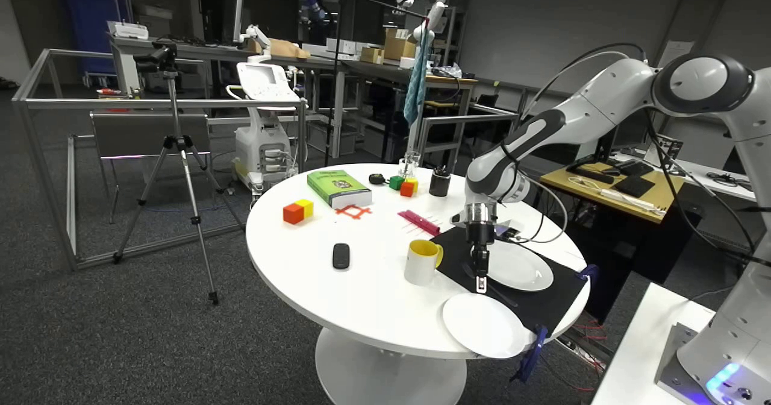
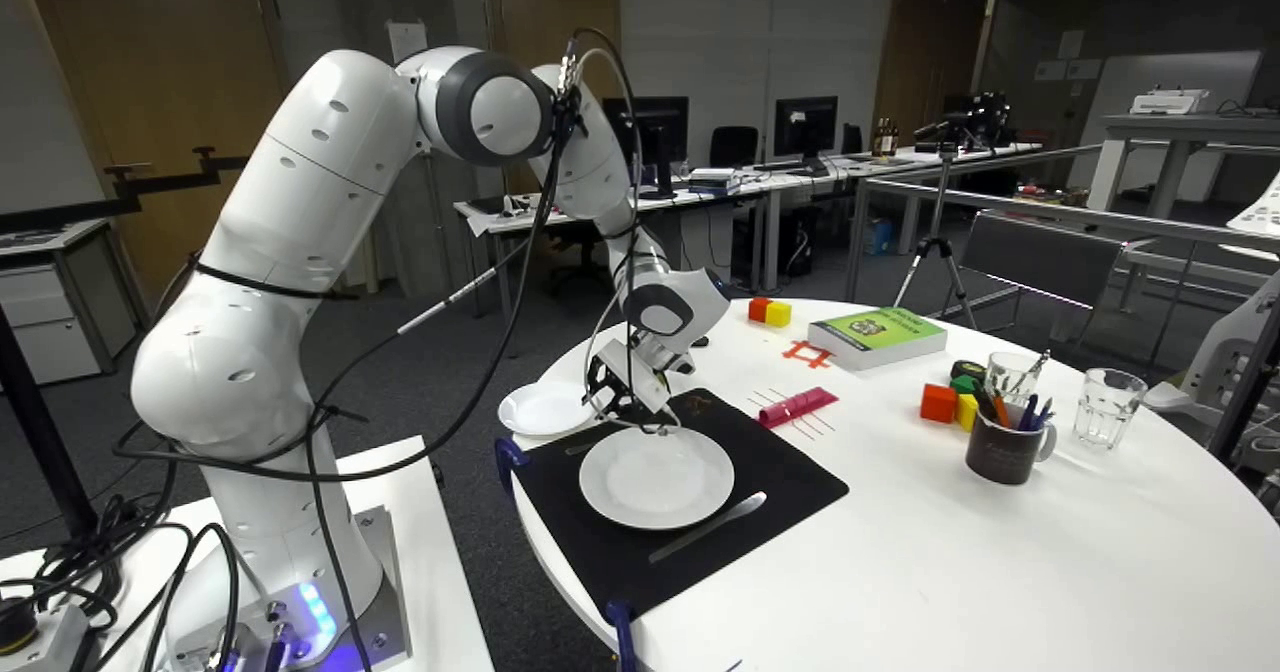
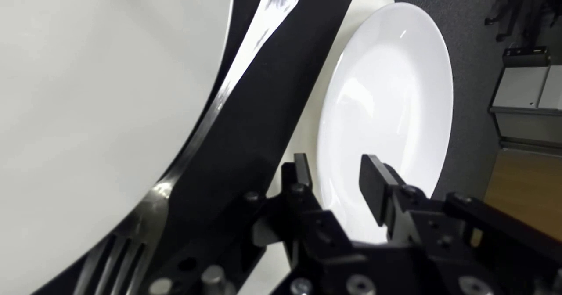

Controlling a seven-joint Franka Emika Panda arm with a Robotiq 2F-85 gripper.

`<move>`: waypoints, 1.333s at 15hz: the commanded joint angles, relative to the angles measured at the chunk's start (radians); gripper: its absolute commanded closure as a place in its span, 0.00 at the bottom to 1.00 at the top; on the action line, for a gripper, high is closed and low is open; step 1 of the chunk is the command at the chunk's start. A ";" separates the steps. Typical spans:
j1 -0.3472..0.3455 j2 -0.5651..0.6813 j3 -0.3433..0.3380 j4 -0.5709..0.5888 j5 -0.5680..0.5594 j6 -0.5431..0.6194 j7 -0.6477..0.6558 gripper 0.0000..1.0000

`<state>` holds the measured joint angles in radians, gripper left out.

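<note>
My gripper (image 3: 336, 172) is open, its fingers apart with nothing between them. In the wrist view its gap lies across the rim of a small white plate (image 3: 395, 80); whether a finger touches it I cannot tell. To the left, a silver fork (image 3: 232, 77) rests on a black placemat (image 3: 285, 84) beside a large white plate (image 3: 109, 66). In an exterior view the gripper (image 1: 481, 284) points down between the small plate (image 1: 482, 326) and the large plate (image 1: 521, 266). A white mug (image 1: 420, 266) with yellow inside stands nearby. A knife (image 2: 708, 529) lies on the mat's far side.
Blue clamps (image 1: 530, 357) grip the mat at the table edge. Further off are a dark phone (image 1: 341, 256), a pink holder with thin sticks (image 1: 420, 223), a green book (image 1: 339, 189), coloured blocks (image 1: 294, 213), a dark pen mug (image 2: 1005, 449) and a glass (image 2: 1108, 407).
</note>
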<state>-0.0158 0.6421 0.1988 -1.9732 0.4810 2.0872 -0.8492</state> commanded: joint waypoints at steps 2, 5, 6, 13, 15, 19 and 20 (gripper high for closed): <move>0.004 -0.025 0.010 0.009 -0.041 -0.014 0.062 0.32; 0.003 -0.021 0.017 0.015 -0.050 -0.015 0.076 0.38; 0.002 -0.020 0.019 0.016 -0.050 -0.016 0.079 0.40; 0.000 -0.017 0.027 0.020 -0.048 -0.015 0.082 0.00; 0.000 -0.015 0.027 0.021 -0.048 -0.016 0.082 0.00; -0.002 -0.015 0.029 0.022 -0.045 -0.018 0.079 0.00; -0.003 -0.014 0.030 0.023 -0.043 -0.019 0.079 0.01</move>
<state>-0.0109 0.6402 0.2173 -1.9580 0.4531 2.0872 -0.7968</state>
